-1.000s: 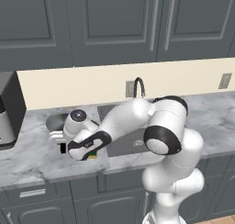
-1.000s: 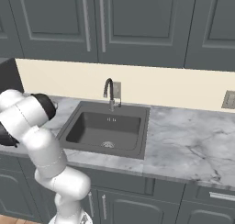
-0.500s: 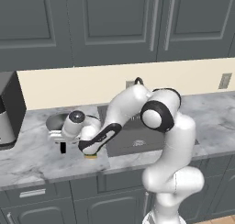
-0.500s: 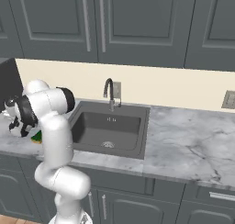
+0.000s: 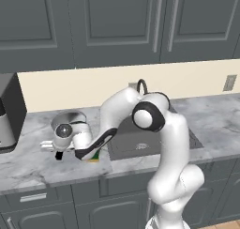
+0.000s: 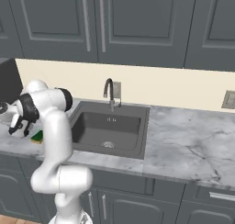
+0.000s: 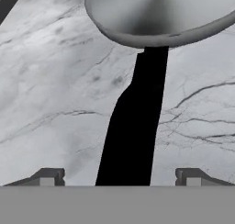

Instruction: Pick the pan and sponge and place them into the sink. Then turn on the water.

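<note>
Hand view: the tool [image 7: 120,178] hangs wide open over the marble table [image 7: 50,94], its fingertips [image 7: 47,177] straddling the pan's black handle [image 7: 135,122] without gripping it. Left of the sink [image 5: 140,143], the pan [image 5: 68,118] sits beside the sponge [image 5: 97,156].

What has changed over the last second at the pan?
The arm swung left from beside the sink and brought the gripper down over the pan handle, jaws open either side, nothing gripped. Pan and sponge stayed on the counter.
</note>
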You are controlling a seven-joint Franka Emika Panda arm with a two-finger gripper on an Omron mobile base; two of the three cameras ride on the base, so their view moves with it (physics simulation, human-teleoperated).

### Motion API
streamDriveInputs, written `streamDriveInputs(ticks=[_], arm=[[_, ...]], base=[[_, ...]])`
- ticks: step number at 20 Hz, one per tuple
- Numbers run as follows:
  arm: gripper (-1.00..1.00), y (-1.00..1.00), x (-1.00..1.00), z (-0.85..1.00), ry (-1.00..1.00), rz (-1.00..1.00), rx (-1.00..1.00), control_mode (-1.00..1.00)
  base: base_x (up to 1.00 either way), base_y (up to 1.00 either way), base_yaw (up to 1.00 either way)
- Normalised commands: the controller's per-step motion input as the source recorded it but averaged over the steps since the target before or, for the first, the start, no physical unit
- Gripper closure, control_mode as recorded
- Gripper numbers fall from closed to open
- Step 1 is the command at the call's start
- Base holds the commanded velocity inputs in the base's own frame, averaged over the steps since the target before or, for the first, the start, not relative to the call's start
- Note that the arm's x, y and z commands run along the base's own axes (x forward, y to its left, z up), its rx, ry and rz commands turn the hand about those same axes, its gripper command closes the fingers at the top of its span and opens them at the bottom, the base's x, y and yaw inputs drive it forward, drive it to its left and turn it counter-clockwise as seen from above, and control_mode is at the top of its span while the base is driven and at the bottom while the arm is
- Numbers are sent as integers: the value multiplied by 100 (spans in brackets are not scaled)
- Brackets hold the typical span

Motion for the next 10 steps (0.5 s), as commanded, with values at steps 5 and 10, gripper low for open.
streamDriveInputs(ticks=[5,10], arm=[[100,10,14,-1,-1,-7,-4,-100],[100,2,-2,3,-3,-3,-3,-100]], base=[[0,0,0],[0,0,0]])
